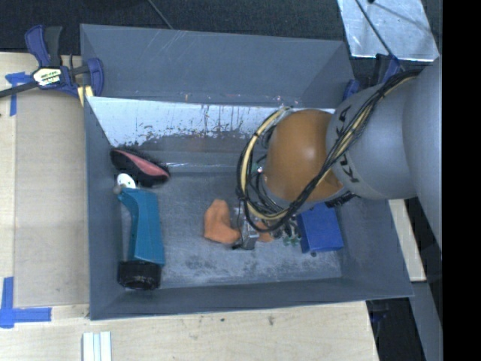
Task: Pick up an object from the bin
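Orange lump [218, 222] lies just left of our down-pointing tool [245, 237], whose opening we cannot tell; bare bin [188, 201] floor lies left of the lump.

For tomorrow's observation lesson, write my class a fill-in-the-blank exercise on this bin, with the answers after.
The gripper is beside a lump coloured ____.
The long blue tool lies in the view's ____ half of the bin.
That tool's bottom end is a cap coloured ____.
Partly under the arm lies a block coloured ____.
Missing words: orange; left; black; blue.
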`<state>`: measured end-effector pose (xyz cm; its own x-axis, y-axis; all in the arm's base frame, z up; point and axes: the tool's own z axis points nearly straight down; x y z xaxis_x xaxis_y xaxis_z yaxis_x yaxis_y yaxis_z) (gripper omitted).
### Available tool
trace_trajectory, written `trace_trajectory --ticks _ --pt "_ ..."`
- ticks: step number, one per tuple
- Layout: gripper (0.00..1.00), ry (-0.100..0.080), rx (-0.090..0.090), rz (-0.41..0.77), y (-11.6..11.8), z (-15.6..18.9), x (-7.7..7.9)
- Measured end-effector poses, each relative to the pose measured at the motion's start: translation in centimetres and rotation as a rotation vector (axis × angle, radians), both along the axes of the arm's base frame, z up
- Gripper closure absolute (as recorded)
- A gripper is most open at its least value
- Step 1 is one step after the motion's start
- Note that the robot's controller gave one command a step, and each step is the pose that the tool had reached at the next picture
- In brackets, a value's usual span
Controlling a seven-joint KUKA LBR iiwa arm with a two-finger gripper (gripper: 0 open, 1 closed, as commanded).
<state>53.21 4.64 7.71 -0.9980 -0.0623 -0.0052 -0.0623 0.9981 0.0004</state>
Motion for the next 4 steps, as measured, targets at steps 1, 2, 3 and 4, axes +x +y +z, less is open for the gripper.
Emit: trace_trajectory --ticks 1,2,3,4 --pt "1.0 0.0 0.0 0.0 0.0 0.0 0.0" --pt "1.0 0.0 -0.001 0.227 0.9 -0.5 4.5" --pt "1.0 0.0 -0.001 0.227 0.9 -0.5 4.5" --pt "1.0 0.002 -0.001 0.23 2.2 9.9 3.4"
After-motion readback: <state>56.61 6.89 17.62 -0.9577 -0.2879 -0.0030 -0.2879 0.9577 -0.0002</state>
